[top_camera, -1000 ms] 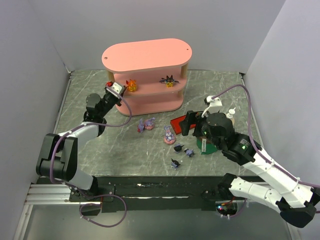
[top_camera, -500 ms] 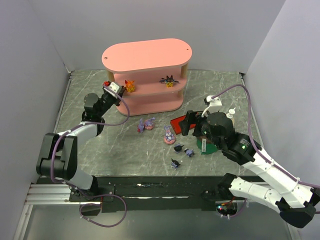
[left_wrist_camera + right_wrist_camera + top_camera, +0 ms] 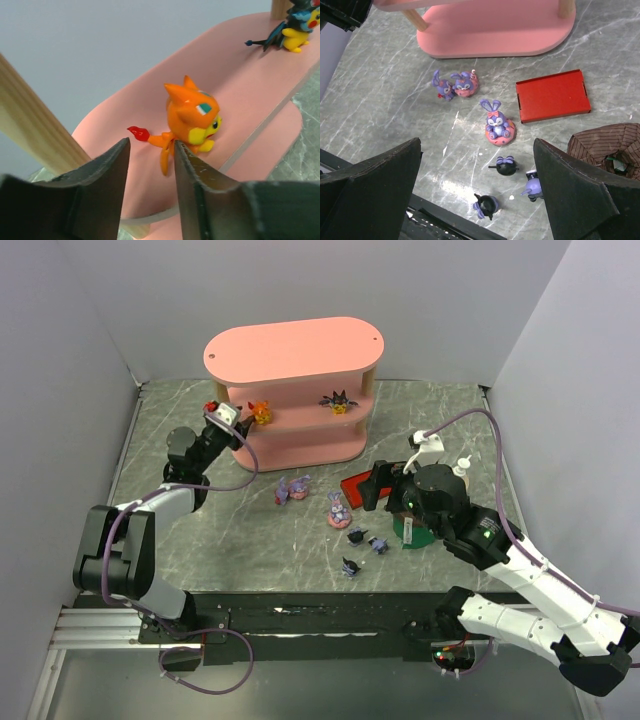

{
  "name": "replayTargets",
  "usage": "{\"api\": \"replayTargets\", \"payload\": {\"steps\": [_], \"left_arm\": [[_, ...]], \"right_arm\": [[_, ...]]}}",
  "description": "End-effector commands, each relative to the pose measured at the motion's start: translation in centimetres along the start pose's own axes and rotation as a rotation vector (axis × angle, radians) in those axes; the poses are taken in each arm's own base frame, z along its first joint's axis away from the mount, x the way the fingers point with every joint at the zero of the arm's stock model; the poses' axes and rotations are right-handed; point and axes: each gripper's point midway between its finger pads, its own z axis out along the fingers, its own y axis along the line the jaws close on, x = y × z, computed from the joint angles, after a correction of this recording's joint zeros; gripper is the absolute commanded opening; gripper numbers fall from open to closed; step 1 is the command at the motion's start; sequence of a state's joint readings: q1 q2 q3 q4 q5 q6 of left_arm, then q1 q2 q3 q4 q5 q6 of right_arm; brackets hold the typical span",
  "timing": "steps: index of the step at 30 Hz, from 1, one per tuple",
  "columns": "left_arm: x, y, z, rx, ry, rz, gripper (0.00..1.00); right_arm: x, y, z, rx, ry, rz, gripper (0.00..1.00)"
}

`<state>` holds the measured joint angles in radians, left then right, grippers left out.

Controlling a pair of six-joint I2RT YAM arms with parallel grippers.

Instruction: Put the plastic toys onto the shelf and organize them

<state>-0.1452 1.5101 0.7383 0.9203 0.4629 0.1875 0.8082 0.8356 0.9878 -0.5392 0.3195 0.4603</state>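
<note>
Small orange plastic figurine point(image 3: 192, 112) stands on middle board of pink three-tier shelf point(image 3: 240, 75), 9 o'clock end. Left claw point(image 3: 150, 150) partly open, empty, just beside it. Right claw point(image 3: 476, 150) wide open, empty.

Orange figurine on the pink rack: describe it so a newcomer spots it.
Find the pink three-tier shelf with pale wooden posts at the back of the scene. On its middle board, toward the left end, stands the orange plastic figurine with a red-tipped tail. Its only neighbour on that board, the spiky black-and-yellow figurine, sits toward the right end.
</note>
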Motion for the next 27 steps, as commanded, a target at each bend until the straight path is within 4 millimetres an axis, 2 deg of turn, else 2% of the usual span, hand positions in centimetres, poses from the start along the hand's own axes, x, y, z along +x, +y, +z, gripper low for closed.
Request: {"api": "replayTargets", "payload": {"steps": [1, 9, 18, 22, 27], "left_arm": [[-1.8, 0.8, -0.8, -0.052, -0.053, 0.019, 0.49], [-1.7, 2.8, -1.9, -0.186, -0.047, 0.005, 0.57], [-2.3, 3.1, -1.6, -0.186, -0.097, -0.049, 0.60], [-1.8, 3.3, -1.3, -0.194, -0.090, -0.065, 0.60], [-1.7, 3.7, -1.9, -0.220, -0.080, -0.062, 0.60]], "right_arm": [[-0.3, -0.1, 0.2, 0.003, -0.014, 0.022, 0.99], [0.0, 0.1, 0.0, -0.015, -0.007, 0.030, 1.00], [0.3, 0.0, -0.1, -0.021, -0.002, 0.041, 1.00], [0.3, 0.1, -0.2, -0.023, -0.002, 0.041, 1.00], [0.4, 0.0, -0.1, -0.021, 0.001, 0.036, 1.00]]}}
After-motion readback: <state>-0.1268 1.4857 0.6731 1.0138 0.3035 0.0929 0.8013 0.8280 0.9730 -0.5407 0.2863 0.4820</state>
